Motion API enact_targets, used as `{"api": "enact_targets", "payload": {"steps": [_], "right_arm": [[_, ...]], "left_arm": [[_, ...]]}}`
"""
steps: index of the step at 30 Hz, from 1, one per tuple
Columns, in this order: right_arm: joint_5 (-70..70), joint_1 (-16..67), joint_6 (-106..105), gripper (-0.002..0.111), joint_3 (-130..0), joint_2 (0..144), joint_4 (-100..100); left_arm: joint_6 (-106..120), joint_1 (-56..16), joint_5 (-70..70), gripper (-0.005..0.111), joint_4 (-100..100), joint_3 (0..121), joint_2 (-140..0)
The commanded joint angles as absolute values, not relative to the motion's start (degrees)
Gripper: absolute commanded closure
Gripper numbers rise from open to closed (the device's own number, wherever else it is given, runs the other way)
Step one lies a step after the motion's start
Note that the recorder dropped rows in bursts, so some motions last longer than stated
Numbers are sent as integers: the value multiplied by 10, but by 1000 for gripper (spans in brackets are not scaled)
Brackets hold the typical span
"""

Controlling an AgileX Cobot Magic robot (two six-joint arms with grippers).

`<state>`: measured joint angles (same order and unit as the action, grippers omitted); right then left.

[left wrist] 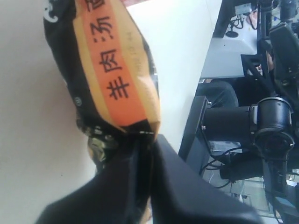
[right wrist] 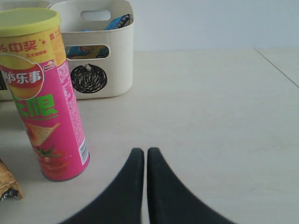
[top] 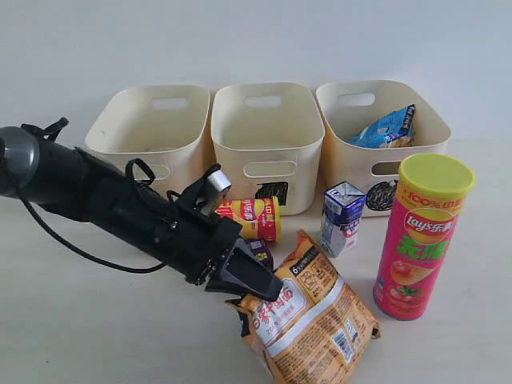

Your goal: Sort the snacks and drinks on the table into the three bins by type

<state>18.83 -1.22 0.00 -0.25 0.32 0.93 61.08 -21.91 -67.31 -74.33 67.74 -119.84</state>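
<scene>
**Exterior view**
- Left pincer: the left gripper (top: 260, 284) is clamped on the left end of the crinkly orange snack bag (top: 316, 320).
- Bag position: near centre of the white table (top: 80, 336), nearer than the bins.
- Bag long axis: runs from the jaws toward the near right.
- Likely target: the right cream plastic bin (top: 352, 172), far and right of the pincer. It already holds a blue-and-white bag (top: 388, 126).
- In between: the small blue-and-white gable-top carton (top: 342, 216) and the yellow-and-red crisp tube (top: 252, 218), which lies on its side.
- Nearer arm: left.

**Left wrist view**
- Grip: the left gripper (left wrist: 147, 140) pinches the crimped seam of the orange snack bag (left wrist: 112, 70). The bag extends straight away from the jaws.

**Right wrist view**
- Right pincer: the right gripper (right wrist: 145, 156) has its jaws together and holds nothing.
- Surroundings: the tall pink crisp tube with yellow-green lid (right wrist: 46, 102) stands near. The right cream plastic bin (right wrist: 117, 60) sits farther off.
</scene>
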Motion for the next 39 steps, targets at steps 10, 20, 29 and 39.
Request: {"api": "enact_targets", "payload": {"steps": [10, 20, 29, 39], "right_arm": [[184, -11, 0, 108, 0, 0, 7], [184, -11, 0, 108, 0, 0, 7], [184, -11, 0, 108, 0, 0, 7], [184, -11, 0, 108, 0, 0, 7]], "left_arm": [[615, -220, -651, 102, -717, 684, -1237], [594, -209, -670, 102, -716, 736, -1199], [576, -153, -667, 102, -700, 774, -1198], [611, -136, -638, 83, -678, 774, -1198]]}}
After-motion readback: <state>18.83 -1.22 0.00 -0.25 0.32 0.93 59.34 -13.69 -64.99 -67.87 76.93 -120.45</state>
